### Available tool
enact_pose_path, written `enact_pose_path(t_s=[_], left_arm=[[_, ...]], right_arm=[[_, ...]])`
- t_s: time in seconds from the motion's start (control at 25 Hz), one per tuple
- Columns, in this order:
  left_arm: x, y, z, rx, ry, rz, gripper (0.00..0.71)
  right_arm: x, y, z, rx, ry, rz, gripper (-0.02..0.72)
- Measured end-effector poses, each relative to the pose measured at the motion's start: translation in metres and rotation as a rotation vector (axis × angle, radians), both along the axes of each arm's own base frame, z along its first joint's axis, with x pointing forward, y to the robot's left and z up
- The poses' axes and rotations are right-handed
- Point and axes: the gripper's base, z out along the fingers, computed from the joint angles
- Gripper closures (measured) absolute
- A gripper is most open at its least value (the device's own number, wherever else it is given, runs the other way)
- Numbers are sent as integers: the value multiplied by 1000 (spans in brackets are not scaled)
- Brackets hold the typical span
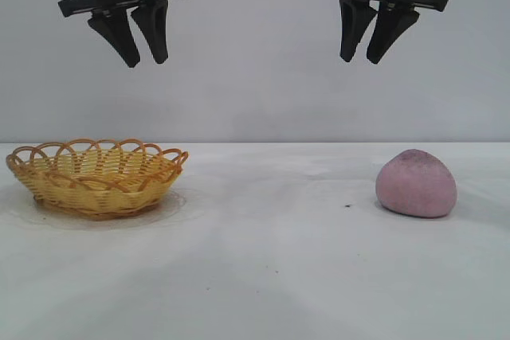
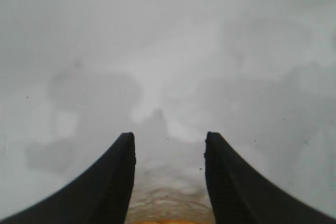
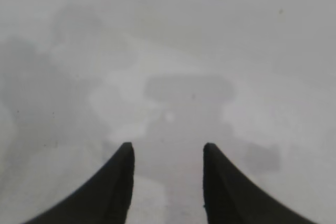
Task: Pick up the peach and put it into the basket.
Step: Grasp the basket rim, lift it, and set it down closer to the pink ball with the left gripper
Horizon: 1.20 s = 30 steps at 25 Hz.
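So we've got the dusty pink, rounded matte peach point(image 1: 416, 183) sitting on the white table point(image 1: 271, 260), nearly straight below our right gripper point(image 1: 368, 60), slightly outward. That arm's clearly nearer. Its fingers are parted, holding nothing. Left gripper point(image 1: 145, 62) hangs empty, parted, above the yellow-orange woven wicker basket point(image 1: 96, 178).

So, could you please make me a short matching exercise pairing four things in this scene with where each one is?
Things:
1. peach
2. basket
3. left gripper
4. right gripper

Places:
a. on the table, exterior view's left
b. open in the air, high above the basket
c. on the table, exterior view's right
d. open in the air, high above and a little left of the peach

Pairs: 1-c, 2-a, 3-b, 4-d
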Motion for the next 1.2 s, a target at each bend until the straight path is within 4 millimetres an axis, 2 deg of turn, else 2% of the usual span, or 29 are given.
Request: enact_pose_path(t_s=[0.36,0.48,0.56,0.72,0.88,1.2], left_arm=[[0,0,0,3,4,-1,445],[-4,4,-3,59,42,-36,445],[-9,14,-7,110,116,-86,445],[-14,51,-11,142,257,-143,445],[-14,76,-15,128,293,-175,445],[-15,78,-64,135,428,-207,445]], right_arm=[[0,0,0,0,0,0,398],[0,0,0,-1,5,1,398],[-1,-1,-1,-10,13,3,398],[-2,-1,-1,-19,18,6,398],[-2,-1,-1,-21,20,8,398],[-2,-2,-1,-24,23,10,398]])
